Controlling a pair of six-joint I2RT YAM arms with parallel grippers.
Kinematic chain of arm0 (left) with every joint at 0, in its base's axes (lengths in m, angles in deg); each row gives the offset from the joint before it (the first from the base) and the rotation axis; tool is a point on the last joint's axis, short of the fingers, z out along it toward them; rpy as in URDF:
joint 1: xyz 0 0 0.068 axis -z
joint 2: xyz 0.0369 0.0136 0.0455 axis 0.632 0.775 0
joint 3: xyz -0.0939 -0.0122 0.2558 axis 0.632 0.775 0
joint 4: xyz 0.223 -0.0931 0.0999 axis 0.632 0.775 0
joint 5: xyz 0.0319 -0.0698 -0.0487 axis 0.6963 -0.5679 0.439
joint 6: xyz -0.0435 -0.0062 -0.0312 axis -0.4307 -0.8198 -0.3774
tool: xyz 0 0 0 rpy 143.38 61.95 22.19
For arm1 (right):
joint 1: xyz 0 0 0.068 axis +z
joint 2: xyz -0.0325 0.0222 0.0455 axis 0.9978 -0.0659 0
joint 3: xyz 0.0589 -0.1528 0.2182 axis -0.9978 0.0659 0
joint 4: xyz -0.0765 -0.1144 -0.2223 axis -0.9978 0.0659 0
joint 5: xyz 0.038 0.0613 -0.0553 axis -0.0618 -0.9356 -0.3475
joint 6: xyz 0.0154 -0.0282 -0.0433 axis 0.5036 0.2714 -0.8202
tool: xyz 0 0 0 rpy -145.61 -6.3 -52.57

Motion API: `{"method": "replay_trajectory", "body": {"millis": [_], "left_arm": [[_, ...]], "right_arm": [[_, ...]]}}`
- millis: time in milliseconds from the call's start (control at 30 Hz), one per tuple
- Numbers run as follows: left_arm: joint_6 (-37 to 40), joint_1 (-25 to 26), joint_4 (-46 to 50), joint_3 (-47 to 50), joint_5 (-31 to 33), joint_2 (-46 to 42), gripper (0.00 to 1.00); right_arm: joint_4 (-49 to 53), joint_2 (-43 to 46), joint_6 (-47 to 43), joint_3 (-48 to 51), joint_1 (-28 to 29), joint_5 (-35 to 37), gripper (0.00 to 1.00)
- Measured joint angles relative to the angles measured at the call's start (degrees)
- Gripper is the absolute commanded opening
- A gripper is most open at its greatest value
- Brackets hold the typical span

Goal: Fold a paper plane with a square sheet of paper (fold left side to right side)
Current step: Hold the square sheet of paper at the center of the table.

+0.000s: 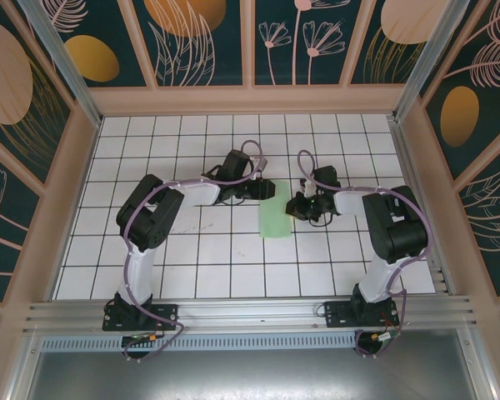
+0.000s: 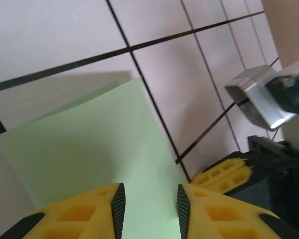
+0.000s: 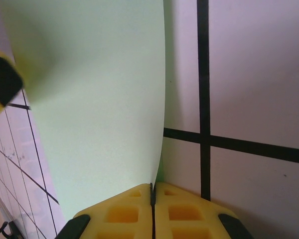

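Pincers first: the right pincer (image 3: 152,195) is pressed together, pinching the right-hand edge of the square sheet of paper (image 3: 99,99), which curves up out of the seam; the left pincer (image 2: 149,195) stands partly spread, thin paper showing in the gap, so I judge nothing clamped there; seen from above, the sheet lies on the tabletop (image 1: 192,250) between the two pincers, a narrow strip with its long axis running away from the arm bases; the left pincer sits at its far left corner, the right one against its right edge; two layers show in the left wrist view, so I judge the left-to-right fold laid over but unpressed; the left edge, nearest the left arm, needs creasing along that axis.
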Motion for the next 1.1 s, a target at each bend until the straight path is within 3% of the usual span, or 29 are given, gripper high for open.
{"method": "replay_trajectory", "body": {"millis": [600, 700, 867, 1100], "left_arm": [[1.25, 0.11, 1.11, 0.57, 2.38, 1.6, 0.37], [1.62, 0.11, 0.96, 0.74, 2.36, 1.6, 0.37], [1.68, 0.11, 0.42, 1.03, 2.32, 1.6, 0.36], [1.88, 0.11, 0.13, 1.18, 2.29, 1.6, 0.37]], "right_arm": [[1.11, -0.22, -1.33, -0.85, 0.57, 0.87, 0.11], [1.38, -0.22, -1.46, -1.03, 0.61, 1.05, 0.14], [3.67, 1.11, -1.95, -2.16, 1.07, 3.02, 0.28], [8.72, 7.63, -2.99, -3.34, 1.05, 7.87, 0.33]]}}
